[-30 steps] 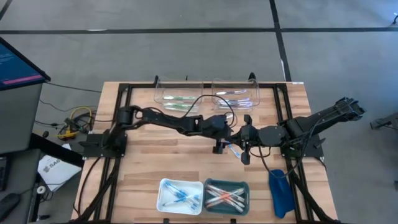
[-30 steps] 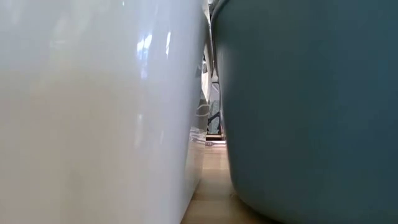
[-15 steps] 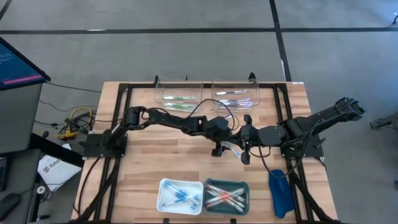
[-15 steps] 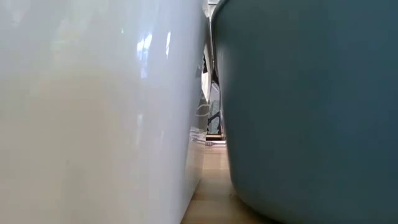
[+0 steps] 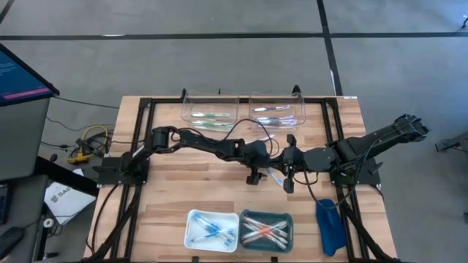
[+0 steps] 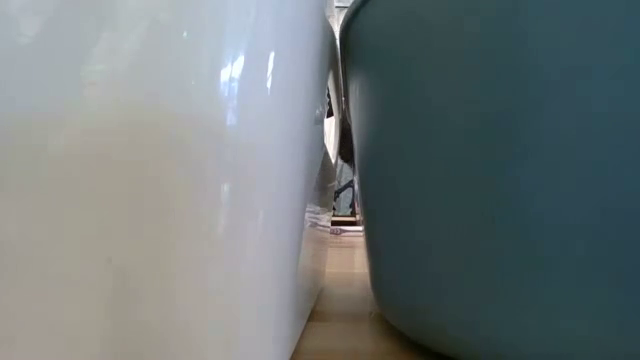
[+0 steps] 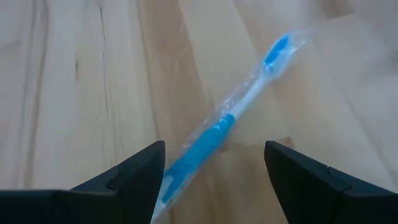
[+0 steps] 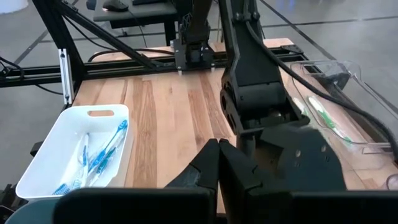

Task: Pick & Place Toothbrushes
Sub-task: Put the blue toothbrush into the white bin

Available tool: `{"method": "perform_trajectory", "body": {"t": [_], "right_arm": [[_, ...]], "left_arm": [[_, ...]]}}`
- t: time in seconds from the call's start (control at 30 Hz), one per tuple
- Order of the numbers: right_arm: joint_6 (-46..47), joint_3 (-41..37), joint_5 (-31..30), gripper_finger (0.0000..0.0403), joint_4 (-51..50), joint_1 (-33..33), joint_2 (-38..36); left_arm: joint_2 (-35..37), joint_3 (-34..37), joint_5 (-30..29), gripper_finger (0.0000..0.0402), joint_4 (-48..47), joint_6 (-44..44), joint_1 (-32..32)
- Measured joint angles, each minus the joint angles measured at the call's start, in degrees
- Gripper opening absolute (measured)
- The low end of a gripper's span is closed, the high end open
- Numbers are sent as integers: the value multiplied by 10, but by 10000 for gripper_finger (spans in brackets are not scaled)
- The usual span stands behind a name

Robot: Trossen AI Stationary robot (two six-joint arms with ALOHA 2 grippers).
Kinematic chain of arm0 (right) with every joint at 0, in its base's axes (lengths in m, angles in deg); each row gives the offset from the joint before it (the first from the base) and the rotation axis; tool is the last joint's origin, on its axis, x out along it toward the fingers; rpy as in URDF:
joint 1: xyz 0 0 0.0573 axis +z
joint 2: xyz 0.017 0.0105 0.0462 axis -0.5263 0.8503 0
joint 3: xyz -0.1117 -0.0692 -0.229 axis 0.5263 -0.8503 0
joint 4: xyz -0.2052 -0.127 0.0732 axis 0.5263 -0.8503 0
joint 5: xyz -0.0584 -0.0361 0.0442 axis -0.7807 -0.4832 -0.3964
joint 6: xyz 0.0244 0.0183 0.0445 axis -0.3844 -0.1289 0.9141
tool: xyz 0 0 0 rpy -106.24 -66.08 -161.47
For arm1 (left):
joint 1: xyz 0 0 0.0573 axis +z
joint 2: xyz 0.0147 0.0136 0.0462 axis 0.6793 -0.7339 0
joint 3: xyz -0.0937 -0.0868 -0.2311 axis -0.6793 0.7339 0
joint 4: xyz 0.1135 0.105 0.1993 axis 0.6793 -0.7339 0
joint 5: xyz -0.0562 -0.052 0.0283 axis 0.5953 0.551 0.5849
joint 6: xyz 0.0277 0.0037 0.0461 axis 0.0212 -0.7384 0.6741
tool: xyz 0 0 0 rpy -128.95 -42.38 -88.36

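Left hand [image 7: 214, 171] hung wide open over a clear-wrapped blue toothbrush [image 7: 214, 134] lying on the worktop [image 7: 74, 81], holding nothing. Right hand [image 5: 287, 174] at its 3 o'clock, shut, empty.

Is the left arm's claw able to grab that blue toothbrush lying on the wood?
Probably yes. The left gripper hangs open right over the wrapped blue toothbrush, a finger on each side, and nothing lies between them.
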Motion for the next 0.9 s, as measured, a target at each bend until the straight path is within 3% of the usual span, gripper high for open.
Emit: {"method": "perform_trajectory", "body": {"t": [0.33, 0.5, 0.67, 0.9], "right_arm": [[0, 0, 0, 1, -2, 0, 0], [0, 0, 0, 1, -2, 0, 0], [0, 0, 0, 1, -2, 0, 0], [0, 0, 0, 1, -3, 1, 0]], "left_arm": [[-23, -3, -3, 231, -20, 8, -3], [-17, -4, -68, 157, -47, 7, -17], [-1, -3, -134, 28, -92, 0, -39], [62, 6, -205, 8, -197, -58, -55]]}}
